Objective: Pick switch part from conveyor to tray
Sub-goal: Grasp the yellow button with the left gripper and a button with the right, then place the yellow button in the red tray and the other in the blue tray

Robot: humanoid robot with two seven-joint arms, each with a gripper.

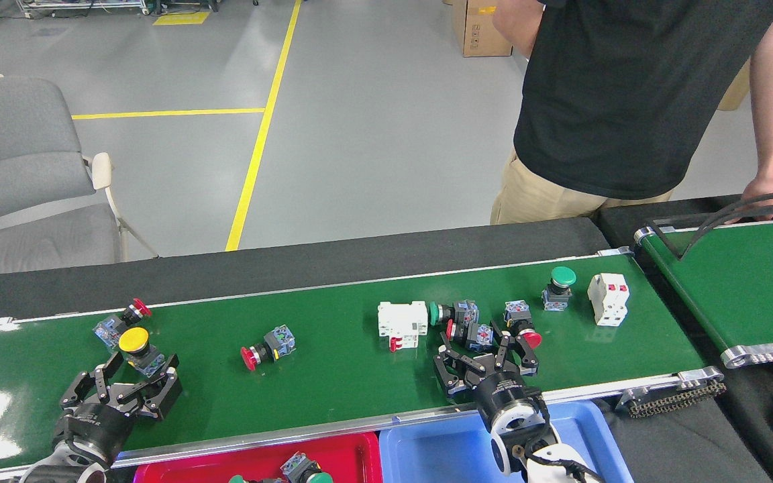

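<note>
There is only one view, from the robot's own head, looking forward and down. The conveyor [359, 342] runs across the lower half from left to right, quite near, and both arms enter from the bottom edge. Beyond it the camera sees the grey floor [373, 134], a chair [17, 174] at left and a person [628, 100] at right.
</note>
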